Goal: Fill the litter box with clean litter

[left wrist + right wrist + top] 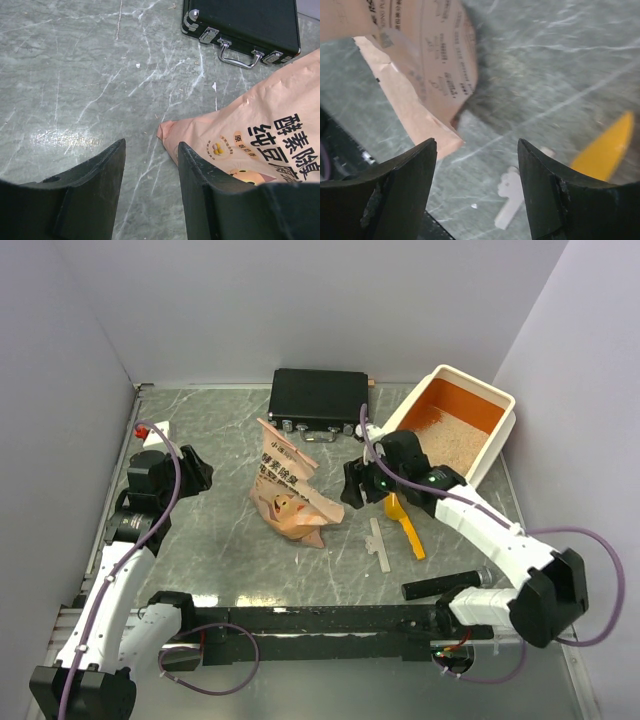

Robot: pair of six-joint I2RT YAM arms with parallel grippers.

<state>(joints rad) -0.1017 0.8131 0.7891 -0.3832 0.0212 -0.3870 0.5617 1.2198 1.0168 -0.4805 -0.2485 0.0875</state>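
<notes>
Litter box (497, 445) sits angled, clean litter (450, 440) covering part of its orange floor. Paper bag (290, 490) lies slumped left of box, likely kept within pouring reach. Right gripper (477, 145) hovers between box and bag, spread, empty. Left gripper (151, 145) left of bag, spread, empty, seemingly on standby.

The top camera looks down from above and behind the arm bases (172, 612), taking in the whole table (220, 550). The left wrist camera sits low and close, facing the far edge, the black case (240, 22) and paper bag (260, 135). The right wrist view, blurred, seems to hover close over that bag, shared by all three.
</notes>
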